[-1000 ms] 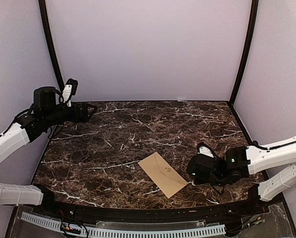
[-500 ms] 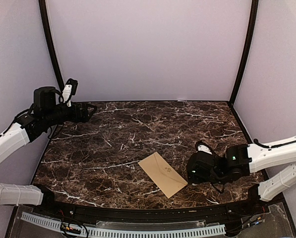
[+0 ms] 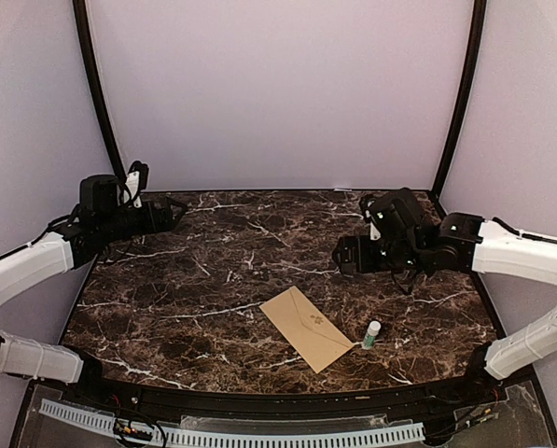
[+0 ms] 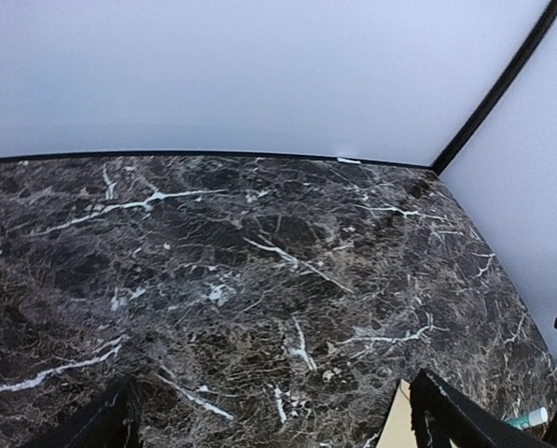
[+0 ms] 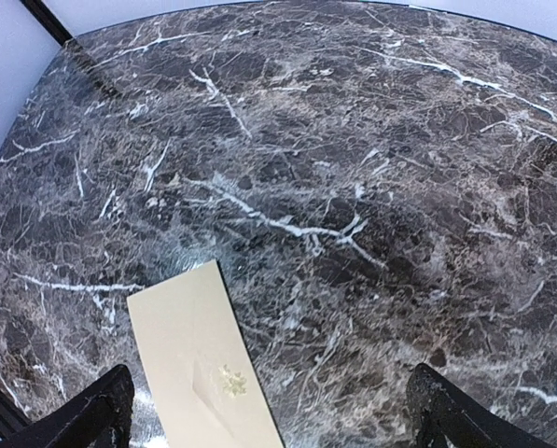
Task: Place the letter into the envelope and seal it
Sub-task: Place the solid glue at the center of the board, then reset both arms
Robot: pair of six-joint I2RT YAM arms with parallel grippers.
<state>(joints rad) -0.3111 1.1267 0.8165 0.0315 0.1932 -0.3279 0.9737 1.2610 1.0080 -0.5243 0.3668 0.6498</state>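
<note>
Top external view: the envelope [image 3: 306,327] lies flat on the marble table [image 3: 213,261] near its front edge, emblem side up. We see no letter anywhere, so we judge it is already inside. A small white-capped green tube [image 3: 372,332], probably glue for sealing, sits just beside the envelope's right corner, touched by neither tool. The right gripper [image 3: 339,254] hangs above the table behind it, fingers spread and empty. The left gripper [image 3: 177,209], likewise spread, hovers at the far-left edge, clear of the work.
</note>
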